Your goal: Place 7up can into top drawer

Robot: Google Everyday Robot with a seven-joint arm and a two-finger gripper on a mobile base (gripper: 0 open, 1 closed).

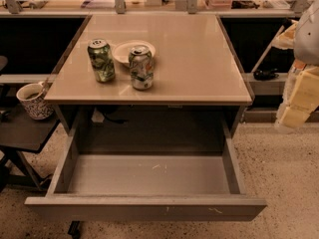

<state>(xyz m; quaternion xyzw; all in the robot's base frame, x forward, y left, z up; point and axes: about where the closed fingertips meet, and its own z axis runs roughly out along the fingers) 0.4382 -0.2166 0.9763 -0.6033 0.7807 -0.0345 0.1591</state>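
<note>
Two cans stand upright on the table (199, 59): the 7up can (141, 67) near the front edge, a darker green can (101, 60) just left of it, and a white bowl (122, 53) behind both. Below, the drawer (144, 207) is pulled wide open. The gripper (298, 99) hangs right of the table, well apart from the cans; it is spread wide open.
</note>
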